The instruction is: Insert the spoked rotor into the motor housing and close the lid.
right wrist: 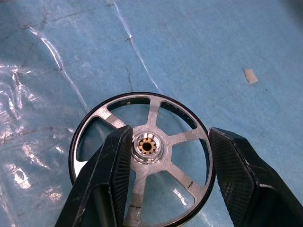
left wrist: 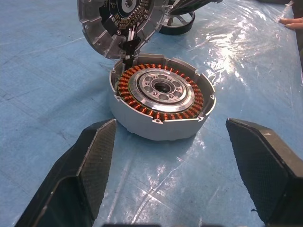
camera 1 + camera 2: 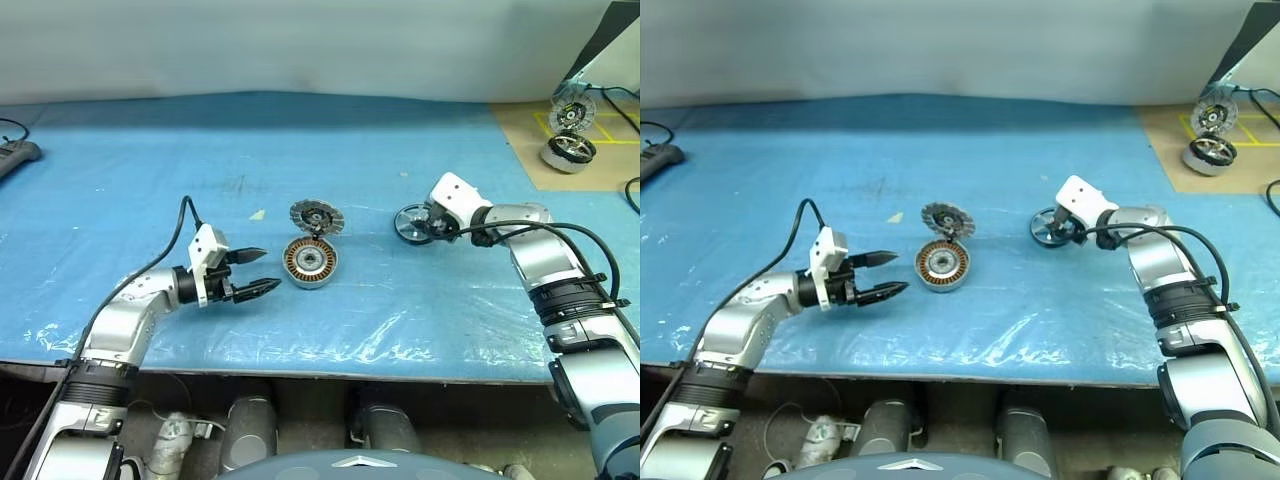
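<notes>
The rotor (image 1: 142, 158) lies flat on the blue sheet (image 3: 120, 180), well to the right of the housing (image 3: 310, 262) and apart from it. The right gripper (image 1: 168, 161) hangs over the rotor with its jaws spread and nothing clamped: one finger (image 1: 111, 175) crosses above the wheel beside the hub, the other stands at the outer ring on the far side; whether either pad touches the metal cannot be told. The wheel shows a dark outer ring, silver spokes and a small brass-coloured centre. The housing sits near the middle of the sheet with its copper windings and silver core uncovered. The lid (image 3: 317, 217) stands tilted up from the housing's far rim, joined there at a hinge, its inner face turned toward the robot. The left gripper (image 3: 255, 272) is just to the left of the housing, pointing at it, jaws wide and empty, both fingers clear of the housing wall. A small pale scrap (image 3: 258, 214) lies on the sheet to the left of the lid. At the far right, on a brown board (image 3: 520, 140), stand two more motor parts (image 3: 570, 130). A dark device (image 3: 15, 155) sits at the far left edge of the sheet.
</notes>
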Tool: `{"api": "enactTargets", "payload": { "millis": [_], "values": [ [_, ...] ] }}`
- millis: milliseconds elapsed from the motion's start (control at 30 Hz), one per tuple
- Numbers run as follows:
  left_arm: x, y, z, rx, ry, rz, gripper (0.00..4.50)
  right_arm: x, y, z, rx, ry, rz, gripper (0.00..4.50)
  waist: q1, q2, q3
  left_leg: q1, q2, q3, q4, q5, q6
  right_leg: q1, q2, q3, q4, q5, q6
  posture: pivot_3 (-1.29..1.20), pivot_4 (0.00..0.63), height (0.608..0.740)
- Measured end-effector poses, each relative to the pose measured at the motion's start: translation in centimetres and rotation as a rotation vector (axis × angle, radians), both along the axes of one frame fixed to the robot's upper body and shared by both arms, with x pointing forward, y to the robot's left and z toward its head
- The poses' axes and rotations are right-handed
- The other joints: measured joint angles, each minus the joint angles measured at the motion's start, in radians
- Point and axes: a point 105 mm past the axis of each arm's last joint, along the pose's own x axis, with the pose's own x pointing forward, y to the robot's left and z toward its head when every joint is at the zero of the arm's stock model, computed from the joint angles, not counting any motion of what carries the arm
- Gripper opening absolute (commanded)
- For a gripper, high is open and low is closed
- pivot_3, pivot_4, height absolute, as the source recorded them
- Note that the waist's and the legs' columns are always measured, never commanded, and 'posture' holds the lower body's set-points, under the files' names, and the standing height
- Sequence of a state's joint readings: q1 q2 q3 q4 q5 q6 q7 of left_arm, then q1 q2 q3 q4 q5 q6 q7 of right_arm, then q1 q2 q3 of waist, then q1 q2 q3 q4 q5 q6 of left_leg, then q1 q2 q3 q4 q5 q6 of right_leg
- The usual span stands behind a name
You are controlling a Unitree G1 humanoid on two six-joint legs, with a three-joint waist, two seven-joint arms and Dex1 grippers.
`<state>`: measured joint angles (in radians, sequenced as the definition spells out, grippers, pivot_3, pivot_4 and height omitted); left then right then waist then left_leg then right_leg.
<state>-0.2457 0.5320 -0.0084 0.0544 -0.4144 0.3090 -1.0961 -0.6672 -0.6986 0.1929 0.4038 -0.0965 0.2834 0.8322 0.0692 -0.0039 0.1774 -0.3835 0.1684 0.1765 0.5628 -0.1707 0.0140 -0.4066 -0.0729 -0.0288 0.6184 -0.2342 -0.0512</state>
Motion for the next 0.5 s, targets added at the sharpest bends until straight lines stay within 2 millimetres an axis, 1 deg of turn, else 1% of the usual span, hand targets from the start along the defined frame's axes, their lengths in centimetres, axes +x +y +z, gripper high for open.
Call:
{"api": "enactTargets", "payload": {
  "millis": [267,500],
  "values": [
    [-0.2,0.0,-0.3,0.001,0.001,0.009,4.01,-0.8,-0.3,-0.5,-0.018,0.057,0.007,2.68,0.001,0.0,0.0,0.001,0.0,0.0,0.001,-0.001,-0.002,0.001,0.0,0.0,0.001,0.0,0.0,0.0,0.15,0.74],
    [-0.2,-0.1,-0.2,0.001,-0.013,0.003,4.01,-1.1,-1.4,-1.1,-0.035,0.093,-0.067,2.68,0.001,0.0,0.0,0.001,0.0,0.0,0.001,-0.001,-0.002,0.001,0.0,0.0,0.0,0.0,0.0,0.0,0.15,0.74]
  ]
}}
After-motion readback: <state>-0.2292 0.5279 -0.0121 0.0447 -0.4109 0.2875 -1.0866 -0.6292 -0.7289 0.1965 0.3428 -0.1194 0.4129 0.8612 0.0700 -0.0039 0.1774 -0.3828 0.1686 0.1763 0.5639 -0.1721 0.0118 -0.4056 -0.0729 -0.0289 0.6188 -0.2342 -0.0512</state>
